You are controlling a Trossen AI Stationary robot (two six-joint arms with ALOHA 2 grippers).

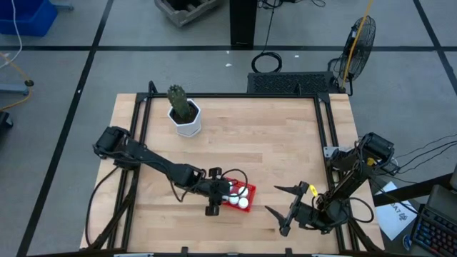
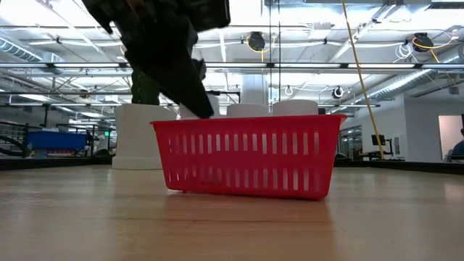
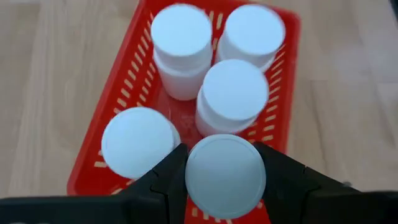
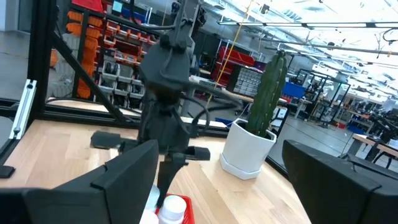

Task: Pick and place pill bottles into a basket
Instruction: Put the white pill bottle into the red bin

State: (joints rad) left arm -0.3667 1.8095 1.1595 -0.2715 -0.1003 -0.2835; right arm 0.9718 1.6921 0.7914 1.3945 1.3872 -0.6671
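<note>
The red basket (image 1: 240,196) sits near the table's front middle and also shows in the low view (image 2: 246,156). Several white pill bottles stand upright in it (image 3: 233,96). My left gripper (image 1: 214,202) is over the basket's near-left end, pointing down, shut on a further white pill bottle (image 3: 225,177). My right gripper (image 1: 285,207) is open and empty at the table's front right, fingers spread wide in its own wrist view (image 4: 217,180). My left gripper pinches the pill bottle's cap (image 3: 189,177) between its two fingers, one on either side. The fingers come from above, pointing down. The bottle stands upright in the hold over the basket's near end; whether its base rests on the basket floor is hidden.
A white hexagonal pot with a green cactus (image 1: 186,113) stands at the table's far left. Black frame rails (image 1: 325,135) run along the table's edges. Bare wood lies between the basket and the right gripper.
</note>
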